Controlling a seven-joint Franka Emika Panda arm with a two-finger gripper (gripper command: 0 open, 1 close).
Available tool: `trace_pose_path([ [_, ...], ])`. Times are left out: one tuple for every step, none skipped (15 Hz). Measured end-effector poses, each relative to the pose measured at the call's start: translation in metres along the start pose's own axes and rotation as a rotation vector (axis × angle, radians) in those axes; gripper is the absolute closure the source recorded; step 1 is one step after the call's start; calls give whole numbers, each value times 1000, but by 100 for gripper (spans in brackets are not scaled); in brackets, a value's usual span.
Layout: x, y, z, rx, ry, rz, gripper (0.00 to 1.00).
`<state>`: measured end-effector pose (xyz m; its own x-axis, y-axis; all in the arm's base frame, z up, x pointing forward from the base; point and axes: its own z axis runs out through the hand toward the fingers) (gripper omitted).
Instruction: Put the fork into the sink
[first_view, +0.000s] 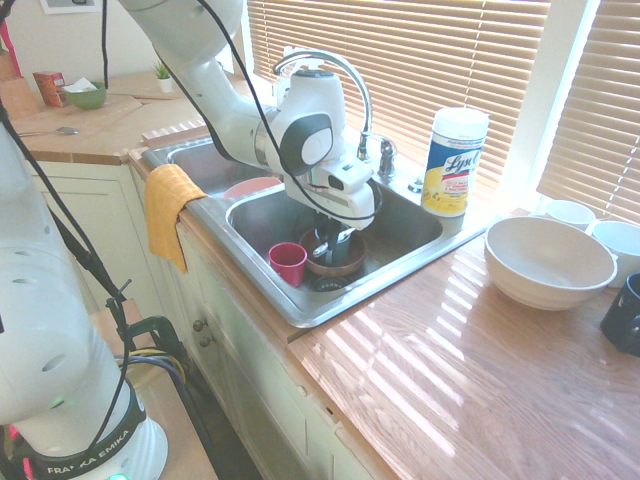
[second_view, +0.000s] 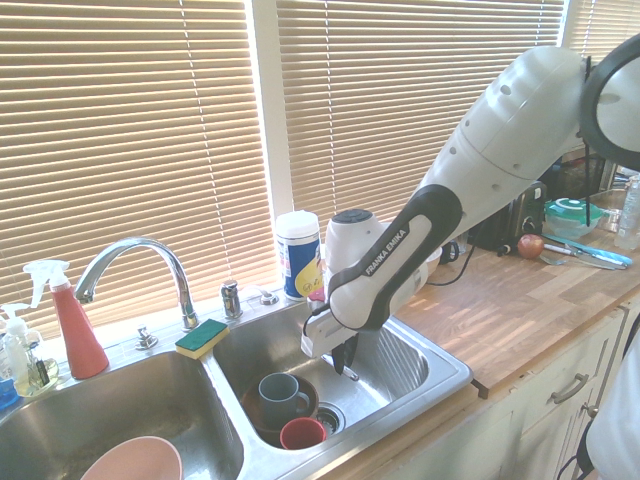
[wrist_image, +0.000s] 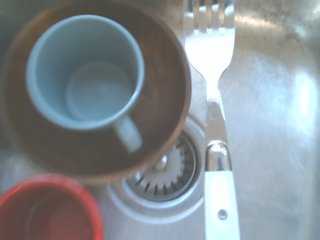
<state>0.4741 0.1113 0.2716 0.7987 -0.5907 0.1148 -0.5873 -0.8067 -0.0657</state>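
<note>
Pinching fork (wrist_image: 220, 192) in gripper (second_view: 344, 358), by or near the white handle it seems; too small in the exterior views to be sure of the exact contact. Hanging inside the right-hand basin of sink (second_view: 430, 388), as seen in the second exterior view, so probably already over the goal, still to be let go. Gripping at the handle end likely leaves the metal tines free to go down first. Keeping beside brown bowl (wrist_image: 165, 115) probably avoids landing on blue-gray mug (wrist_image: 85, 95), set in that bowl, or in red cup (wrist_image: 85, 192) near drain (wrist_image: 175, 175). Next, should lower toward bare steel and release; could catch on the bowl's rim if drifting sideways.
</note>
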Motion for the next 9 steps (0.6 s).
trace_pose_path([
  [5, -4, 14, -12, 0, 6, 100],
  [7, -8, 27, -21, -3, 10, 100],
  [7, -11, 38, -29, -11, 11, 100],
  [4, -14, 48, -36, -19, 11, 100],
  [1, -17, 57, -44, -25, 12, 100],
  [-3, -18, 65, -55, -31, 16, 100],
  [-7, -18, 72, -66, -36, 21, 100],
  [-9, -18, 80, -74, -39, 24, 0],
  [-11, -18, 85, -77, -41, 24, 0],
])
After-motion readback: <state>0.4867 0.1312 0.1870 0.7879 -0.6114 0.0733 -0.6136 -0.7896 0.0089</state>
